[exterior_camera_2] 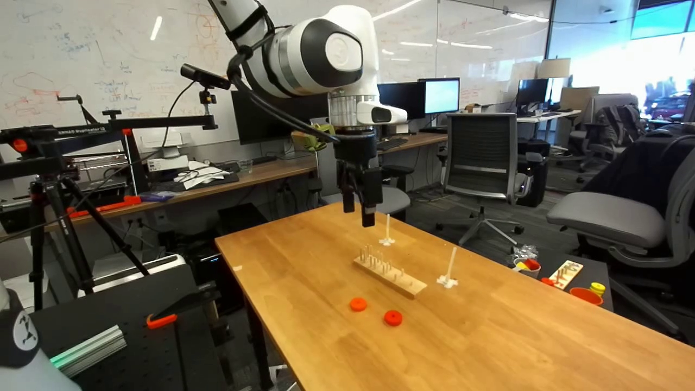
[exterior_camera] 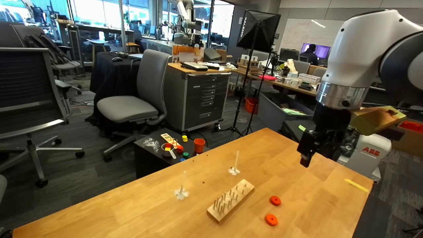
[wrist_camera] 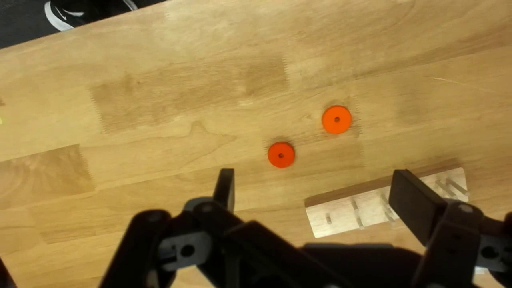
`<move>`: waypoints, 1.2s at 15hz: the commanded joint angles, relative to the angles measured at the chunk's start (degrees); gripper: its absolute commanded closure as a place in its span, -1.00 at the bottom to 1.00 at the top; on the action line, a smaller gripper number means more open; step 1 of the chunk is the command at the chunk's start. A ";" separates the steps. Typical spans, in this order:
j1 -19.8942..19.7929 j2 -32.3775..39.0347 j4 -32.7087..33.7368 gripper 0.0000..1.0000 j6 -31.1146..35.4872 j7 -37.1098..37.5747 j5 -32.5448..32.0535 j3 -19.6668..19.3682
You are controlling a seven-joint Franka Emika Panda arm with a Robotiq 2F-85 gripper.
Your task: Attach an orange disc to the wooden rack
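Red, yellow pieces [exterior_camera: 168,148] in cup [exterior_camera: 166,154]

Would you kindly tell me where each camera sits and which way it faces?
In an exterior view: raised above the table, looking across toward a drawer cabinet; arm and claw at right.
In an exterior view: also raised, facing a scribbled whiteboard; arm and claw around upper centre.
In the wrist view: carried by the arm, looking down at the table; the claw's parted fingers show along the bottom.
All three share the wooden rack and two orange discs; both exterior views also share two white sticks.
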 commanded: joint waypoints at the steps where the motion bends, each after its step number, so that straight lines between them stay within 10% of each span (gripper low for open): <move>1: 1.77 5.94 1.81 -1.00 2.21 -0.98 2.96 -2.71; 18: 9.52 45.35 35.46 -1.00 -0.44 -1.81 14.28 -4.03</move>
